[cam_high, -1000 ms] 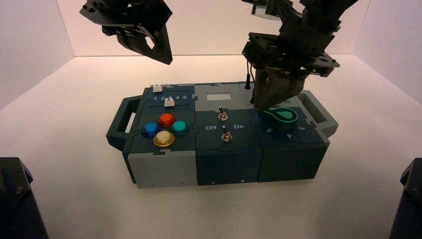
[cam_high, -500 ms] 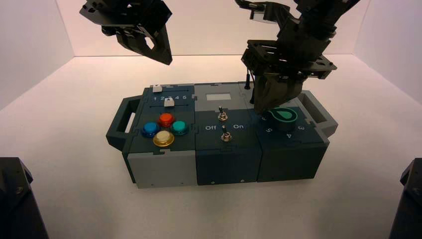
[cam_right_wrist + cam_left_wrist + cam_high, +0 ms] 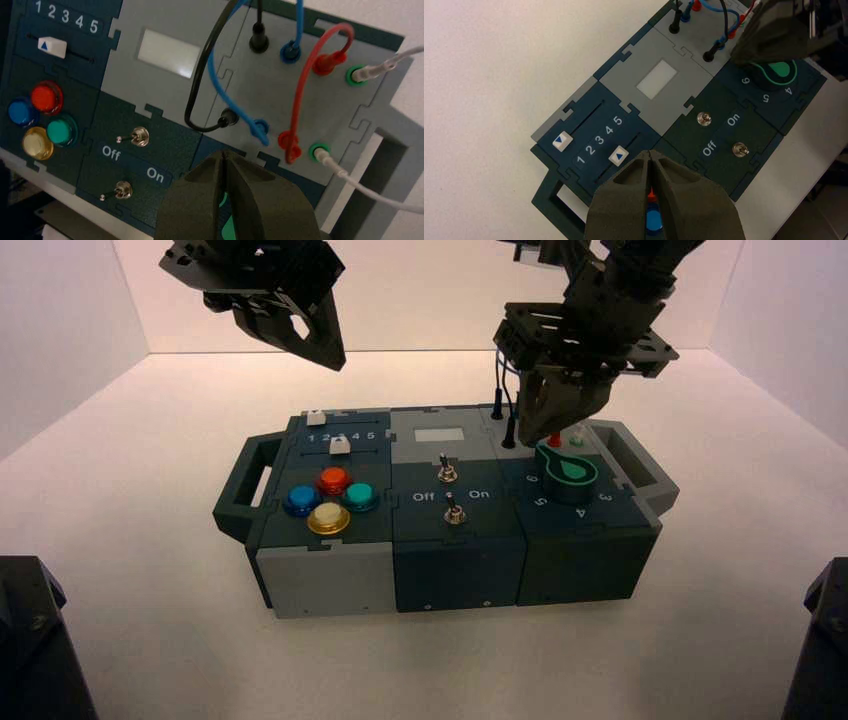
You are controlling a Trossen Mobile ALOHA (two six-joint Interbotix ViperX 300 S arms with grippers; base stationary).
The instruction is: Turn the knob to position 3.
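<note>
The dark green knob sits on the right section of the box, and its pointed arm aims back-left, beyond the 6. The arc of numerals lies in front of it, with the 3 at the arc's right end. My right gripper is shut and empty, hanging just above the knob's back-left side. In the right wrist view my right gripper has its tips together, with the knob's green inlay showing behind them. My left gripper is shut and empty, parked high over the box's back left, and shows in its own view.
Two metal toggle switches stand at the box's middle by the Off/On lettering. Coloured push buttons and two sliders are on the left. Plugged wires loop behind the knob. The box has handles at its left and right ends.
My right gripper has moved back off the knob's left side. The knob's pointed arm has swung from pointing left to pointing back-left. The left arm has not moved.
</note>
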